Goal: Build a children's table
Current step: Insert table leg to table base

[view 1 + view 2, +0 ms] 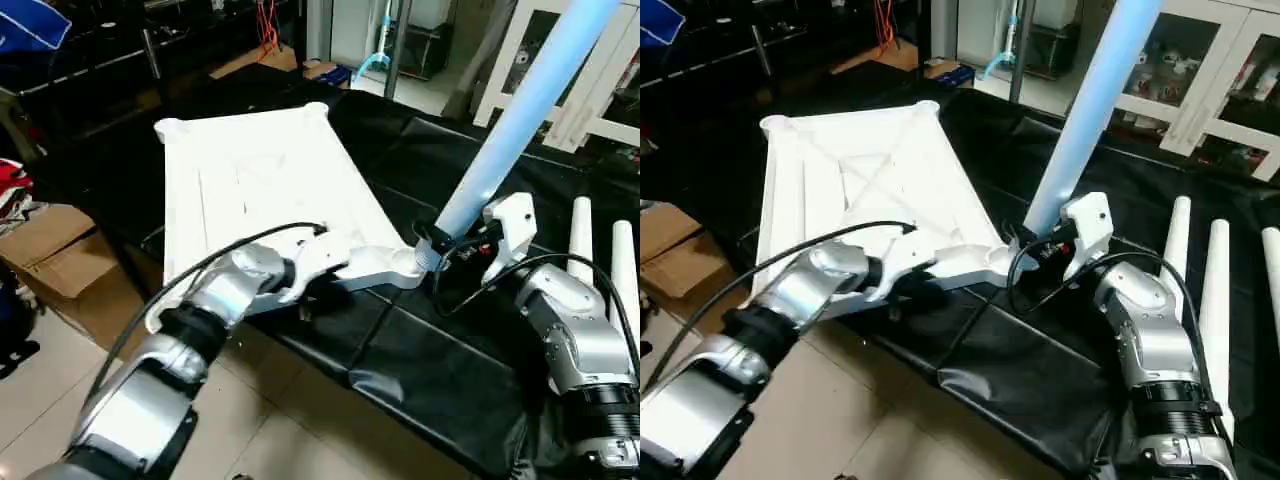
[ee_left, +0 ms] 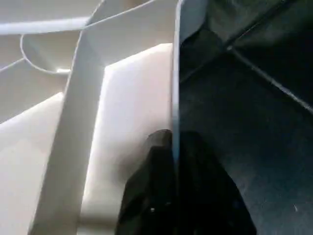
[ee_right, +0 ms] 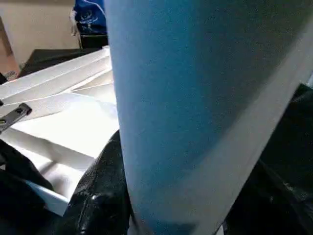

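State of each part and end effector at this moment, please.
Table top: upside down, ribs up, on the black cloth.
Held leg: standing tilted at the near corner socket.
Spare legs: lying loose.
Left end effector: shut on the top's rim.
Right end effector: gripping the held leg.

Looks like a lab or workshop room, not a home: my counter [image 1: 420, 360] draped in black sheeting, tiled floor [image 1: 260, 430], cardboard box [image 1: 60, 262] beside it, dangling orange cables [image 1: 266, 30], white glass-door cabinet [image 1: 1230, 90] behind.
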{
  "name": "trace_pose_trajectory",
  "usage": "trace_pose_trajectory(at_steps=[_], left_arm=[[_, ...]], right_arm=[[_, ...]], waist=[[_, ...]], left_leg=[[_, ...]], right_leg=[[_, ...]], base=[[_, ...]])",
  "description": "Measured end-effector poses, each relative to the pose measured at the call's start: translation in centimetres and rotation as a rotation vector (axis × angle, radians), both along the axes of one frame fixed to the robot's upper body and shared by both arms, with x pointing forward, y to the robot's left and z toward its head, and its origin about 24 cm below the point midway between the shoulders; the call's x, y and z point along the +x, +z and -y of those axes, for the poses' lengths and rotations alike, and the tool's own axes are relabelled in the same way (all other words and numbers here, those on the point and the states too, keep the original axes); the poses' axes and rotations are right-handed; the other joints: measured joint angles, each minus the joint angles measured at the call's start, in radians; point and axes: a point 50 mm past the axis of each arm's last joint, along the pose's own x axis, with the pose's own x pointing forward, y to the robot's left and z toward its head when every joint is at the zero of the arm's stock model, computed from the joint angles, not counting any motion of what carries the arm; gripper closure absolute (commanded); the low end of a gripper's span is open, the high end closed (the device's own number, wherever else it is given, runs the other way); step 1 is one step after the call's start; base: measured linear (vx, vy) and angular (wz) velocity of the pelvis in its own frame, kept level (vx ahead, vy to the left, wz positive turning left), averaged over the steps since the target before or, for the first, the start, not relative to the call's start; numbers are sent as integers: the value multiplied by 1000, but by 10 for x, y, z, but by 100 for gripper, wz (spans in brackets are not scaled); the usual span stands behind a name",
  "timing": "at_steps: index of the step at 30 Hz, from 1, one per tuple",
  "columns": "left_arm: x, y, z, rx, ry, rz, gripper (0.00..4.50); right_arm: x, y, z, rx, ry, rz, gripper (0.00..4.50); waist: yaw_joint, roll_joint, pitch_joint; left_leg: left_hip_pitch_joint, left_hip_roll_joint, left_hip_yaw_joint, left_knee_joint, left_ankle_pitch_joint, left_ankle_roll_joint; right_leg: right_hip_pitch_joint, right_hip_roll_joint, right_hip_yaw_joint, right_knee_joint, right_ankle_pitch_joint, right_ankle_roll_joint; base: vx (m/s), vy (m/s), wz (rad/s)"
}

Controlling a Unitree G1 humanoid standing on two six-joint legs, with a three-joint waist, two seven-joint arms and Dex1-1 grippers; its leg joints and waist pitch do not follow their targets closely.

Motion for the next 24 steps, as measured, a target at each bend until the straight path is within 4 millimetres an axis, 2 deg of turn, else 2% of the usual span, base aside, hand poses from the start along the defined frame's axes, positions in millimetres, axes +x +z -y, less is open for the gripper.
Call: trace_pose_trajectory(at_steps=[7, 11, 15, 24], left_arm=[[-9, 0, -13, -25, -42, 23, 450], [-14, 0, -16, -32, -61, 24, 450], [-18, -1, -16, -37, -80, 18, 450], [-20, 1, -13, -38, -92, 14, 450]], right_arm=[[-6, -2, -10, 96, 134, -98, 264], [-14, -14, -17, 108, 209, -170, 264], [-5, -15, -19, 98, 191, -157, 264], [7, -14, -28, 80, 176, -143, 264]], waist=[[-13, 3, -2], [-20, 3, -3], [-25, 4, -3], [-24, 4, -3]], left_leg=[[3, -2, 1, -9, 0, 1], [4, -3, 2, -12, 0, 1], [5, -4, 4, -12, 0, 2], [4, -8, 5, -13, -2, 6]], right_leg=[[3, 0, 0, -8, 0, 0], [3, -1, 1, -11, 0, 0], [3, -2, 1, -12, 0, 0], [3, -6, 2, -13, -1, -2]], base=[[0, 0, 0], [0, 0, 0], [0, 0, 0], [0, 0, 0]])
